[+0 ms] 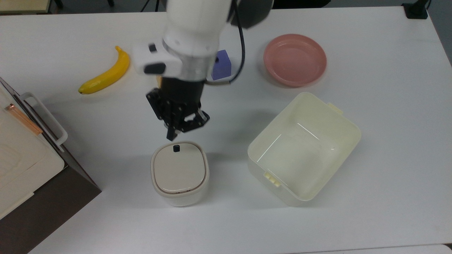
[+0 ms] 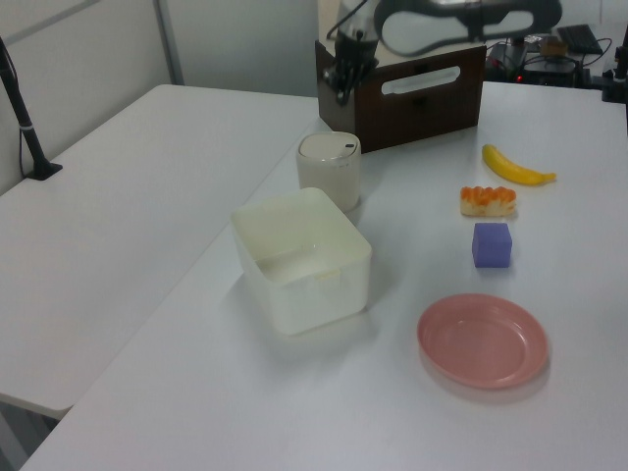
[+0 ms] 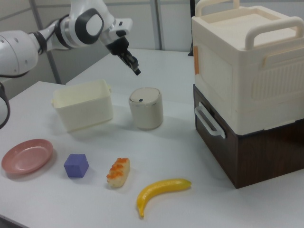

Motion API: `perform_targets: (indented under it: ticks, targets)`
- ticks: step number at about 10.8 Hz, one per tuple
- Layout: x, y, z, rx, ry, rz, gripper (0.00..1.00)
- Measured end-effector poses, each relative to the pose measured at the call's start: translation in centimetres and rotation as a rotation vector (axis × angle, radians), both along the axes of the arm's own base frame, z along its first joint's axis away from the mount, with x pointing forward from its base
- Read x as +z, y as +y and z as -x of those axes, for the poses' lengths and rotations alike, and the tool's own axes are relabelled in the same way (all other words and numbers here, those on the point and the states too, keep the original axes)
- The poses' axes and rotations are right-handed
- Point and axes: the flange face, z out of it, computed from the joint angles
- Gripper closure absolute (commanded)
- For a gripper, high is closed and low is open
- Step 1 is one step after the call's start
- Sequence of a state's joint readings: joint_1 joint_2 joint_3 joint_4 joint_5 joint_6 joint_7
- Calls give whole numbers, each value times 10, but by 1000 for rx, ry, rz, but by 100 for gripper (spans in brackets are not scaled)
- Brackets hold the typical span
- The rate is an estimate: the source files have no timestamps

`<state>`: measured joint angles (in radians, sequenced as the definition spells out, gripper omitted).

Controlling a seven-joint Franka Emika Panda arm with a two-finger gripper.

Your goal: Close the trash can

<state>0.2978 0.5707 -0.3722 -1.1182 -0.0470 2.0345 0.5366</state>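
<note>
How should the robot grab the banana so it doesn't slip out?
Probably across the thick middle of the banana, coming straight down from above. It lies flat on the table with free space on both long sides, and the middle is its widest, most even part; the tapered ends would slip.
</note>
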Motion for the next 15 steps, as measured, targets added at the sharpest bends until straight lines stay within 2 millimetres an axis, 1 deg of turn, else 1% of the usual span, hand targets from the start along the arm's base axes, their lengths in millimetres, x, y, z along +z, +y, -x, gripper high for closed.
perform_targets:
  ticks: [1,2,4,6,8,9,12,13,14,15]
  targets:
    - [16,-12,10,8,7,-17,100]
    - [23,-25,23,45,45,-32,100]
    - [34,-44,59,159,161,-66,100]
    - [53,-56,100,269,260,-104,100]
    - [69,-64,128,325,286,-138,100]
    - [72,-66,138,346,293,-149,100]
    - [63,-65,157,382,323,-172,100]
    - [62,-65,163,390,328,-179,96]
    - [63,-65,167,395,328,-184,77]
    - [64,-65,171,400,328,-187,49]
